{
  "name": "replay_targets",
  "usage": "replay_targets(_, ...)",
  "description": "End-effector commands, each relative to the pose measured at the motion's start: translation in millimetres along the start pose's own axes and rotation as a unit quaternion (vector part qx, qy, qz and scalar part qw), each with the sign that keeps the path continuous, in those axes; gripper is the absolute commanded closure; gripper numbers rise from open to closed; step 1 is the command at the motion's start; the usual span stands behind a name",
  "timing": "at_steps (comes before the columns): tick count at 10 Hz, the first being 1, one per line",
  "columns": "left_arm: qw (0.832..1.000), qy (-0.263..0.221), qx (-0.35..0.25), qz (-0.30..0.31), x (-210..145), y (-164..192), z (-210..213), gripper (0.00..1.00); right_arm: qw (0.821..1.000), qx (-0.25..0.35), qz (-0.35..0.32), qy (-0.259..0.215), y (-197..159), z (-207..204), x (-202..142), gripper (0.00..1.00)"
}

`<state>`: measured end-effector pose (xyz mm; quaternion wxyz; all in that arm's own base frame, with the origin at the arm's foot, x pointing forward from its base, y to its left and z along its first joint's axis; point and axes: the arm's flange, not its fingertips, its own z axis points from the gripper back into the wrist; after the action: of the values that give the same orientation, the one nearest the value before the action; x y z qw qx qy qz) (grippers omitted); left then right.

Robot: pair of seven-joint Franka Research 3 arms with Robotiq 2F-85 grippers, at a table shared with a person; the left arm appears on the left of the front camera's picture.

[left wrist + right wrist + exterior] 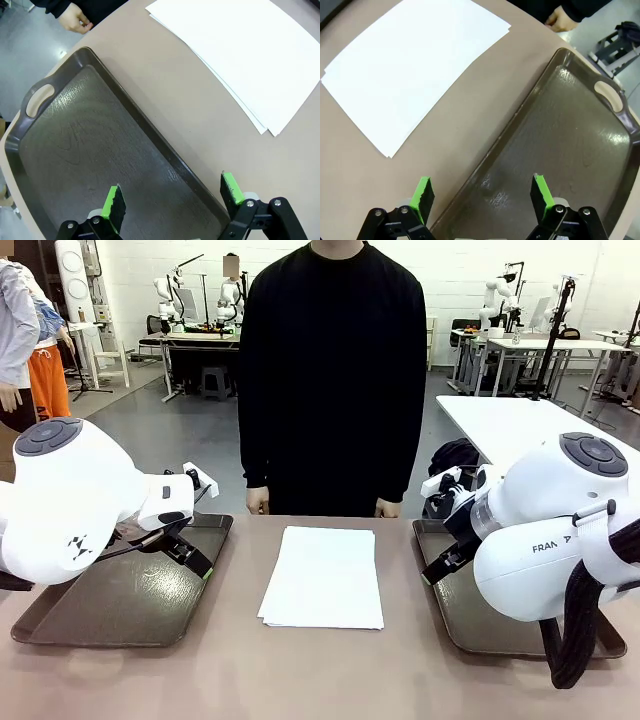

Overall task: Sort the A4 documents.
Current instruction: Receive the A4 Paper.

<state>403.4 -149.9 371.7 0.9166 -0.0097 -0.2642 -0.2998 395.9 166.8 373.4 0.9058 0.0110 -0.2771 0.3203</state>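
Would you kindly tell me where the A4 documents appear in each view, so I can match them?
Front view: the A4 documents lie centre, between the left tray and the right tray.
Left wrist view: the A4 documents top right, beside the left tray.
Right wrist view: the A4 documents top left, beside the right tray.
Shared landmark: the person's hands at the table's far edge.

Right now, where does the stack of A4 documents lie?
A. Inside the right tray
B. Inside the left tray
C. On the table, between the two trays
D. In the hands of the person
C: the A4 documents lie flat on the brown table, in the gap between the dark left tray and the dark right tray, and they touch neither tray.
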Motion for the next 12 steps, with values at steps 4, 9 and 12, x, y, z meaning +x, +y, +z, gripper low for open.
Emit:
replay_targets(4, 0.999, 0.000, -0.045, 0.008, -14.2, 17.1, 6.3, 0.00, 0.999, 0.001, -0.017, -0.036, -22.5, 37.4, -18.9, 0.00)
replay_targets(9, 0.979, -0.130, -0.151, 0.034, -61.9, 89.7, 118.1, 0.00, 0.984, 0.094, -0.009, -0.148, -62.8, 147.3, -96.9, 0.00)
replay_targets(12, 0.984, -0.140, -0.110, -0.027, -79.9, 100.7, 151.7, 0.00, 0.979, 0.094, -0.004, -0.183, -77.0, 180.1, -140.3, 0.00)
